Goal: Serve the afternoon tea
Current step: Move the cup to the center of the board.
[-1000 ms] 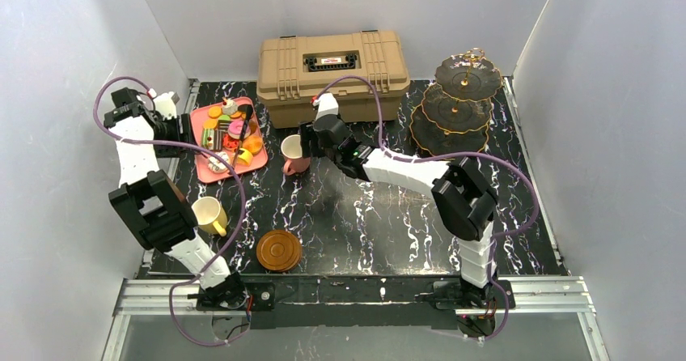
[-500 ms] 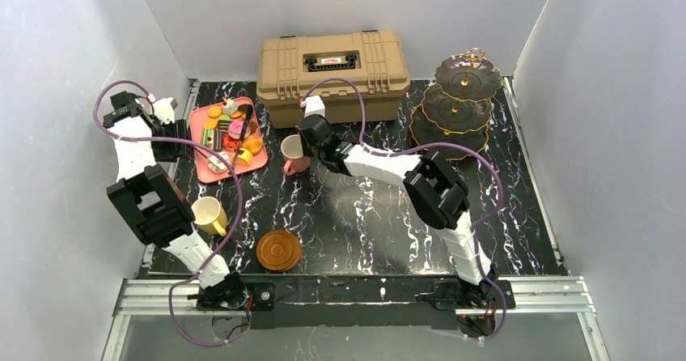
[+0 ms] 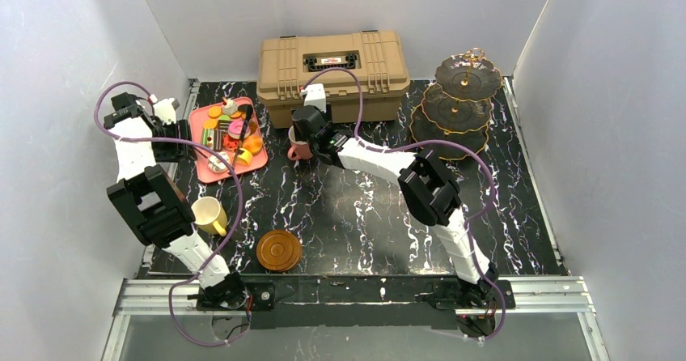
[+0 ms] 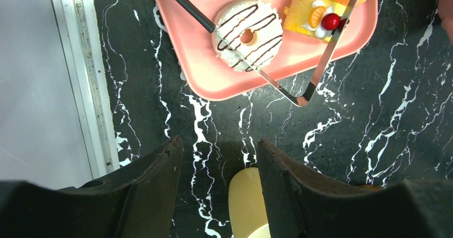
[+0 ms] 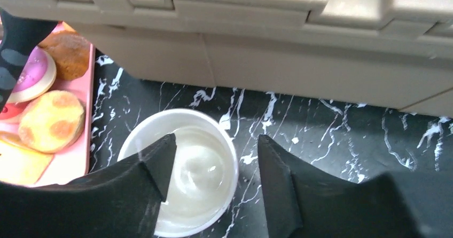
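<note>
The pink cup (image 3: pixel 298 150) stands in front of the tan toolbox, its white inside (image 5: pixel 184 176) showing in the right wrist view. My right gripper (image 5: pixel 216 138) is open right over it, one finger above the cup's inside and the other outside its right rim, with a gap to the rim. My left gripper (image 4: pixel 218 141) is open and empty, just off the pink tray (image 4: pixel 213 70) of pastries. The yellow cup (image 4: pixel 248 200) shows low between its fingers, apart from them. The black three-tier stand (image 3: pixel 461 106) is at the back right. A brown saucer (image 3: pixel 279 250) lies near the front.
The tan toolbox (image 3: pixel 333 74) sits along the back wall, close behind the pink cup. Metal tongs (image 4: pixel 278 83) lie across a striped white doughnut (image 4: pixel 247 32) on the tray. White walls close in both sides. A metal rail (image 4: pixel 80 88) runs along the table's left edge.
My right arm has swung back towards the toolbox, bringing its gripper from beside the pink cup to over it. The left arm has hardly moved.
</note>
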`<state>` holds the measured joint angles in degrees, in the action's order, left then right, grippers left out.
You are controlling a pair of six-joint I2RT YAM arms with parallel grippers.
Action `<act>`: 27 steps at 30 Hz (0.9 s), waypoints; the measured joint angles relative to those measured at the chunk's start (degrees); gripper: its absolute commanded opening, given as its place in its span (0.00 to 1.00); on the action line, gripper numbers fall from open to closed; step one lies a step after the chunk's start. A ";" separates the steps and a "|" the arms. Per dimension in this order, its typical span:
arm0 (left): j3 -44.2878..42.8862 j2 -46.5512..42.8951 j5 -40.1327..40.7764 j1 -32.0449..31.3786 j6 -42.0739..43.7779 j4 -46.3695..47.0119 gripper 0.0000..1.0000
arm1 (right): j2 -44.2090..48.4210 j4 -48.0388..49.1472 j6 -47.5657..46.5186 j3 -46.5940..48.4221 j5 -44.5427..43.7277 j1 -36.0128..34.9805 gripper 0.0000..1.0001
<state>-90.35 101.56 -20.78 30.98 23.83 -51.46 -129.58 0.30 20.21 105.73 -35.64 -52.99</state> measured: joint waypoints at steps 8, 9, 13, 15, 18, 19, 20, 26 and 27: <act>-0.46 -0.17 -2.71 0.07 -0.66 -2.08 0.57 | 4.13 1.81 -0.20 -3.85 -4.31 -1.33 0.87; -0.94 -0.17 -3.13 0.09 -0.81 -2.67 0.58 | 5.66 1.77 -0.48 -4.92 -4.92 -2.23 0.86; -3.80 -0.17 -5.07 0.52 -1.73 -4.42 0.60 | 10.29 2.99 -1.49 -6.14 -6.43 -8.31 0.79; -5.51 -0.20 -5.75 1.07 -2.05 -4.96 0.60 | 11.08 4.81 -2.54 -5.99 -5.88 -12.83 0.78; -7.72 -0.17 -6.49 2.10 -2.45 -5.90 0.60 | 9.31 5.70 -3.93 -4.68 0.31 -17.44 0.77; -8.31 -0.20 -6.73 2.45 -2.54 -6.08 0.60 | 8.00 5.60 -4.17 -3.58 2.60 -18.01 0.76; -8.70 -0.20 -6.86 2.71 -2.60 -6.23 0.60 | 5.35 3.89 -4.57 -0.33 5.49 -18.21 0.74; -9.66 -0.20 -7.41 3.80 -2.93 -7.15 0.60 | -7.78 -3.39 -4.98 12.79 12.00 -14.43 0.71; -9.68 -0.17 -7.54 3.85 -3.02 -7.23 0.60 | -8.70 -4.26 -4.87 12.79 11.98 -13.66 0.71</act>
<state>-100.03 101.38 -28.32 34.83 20.82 -58.70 -138.28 -3.97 15.33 118.52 -23.66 -66.65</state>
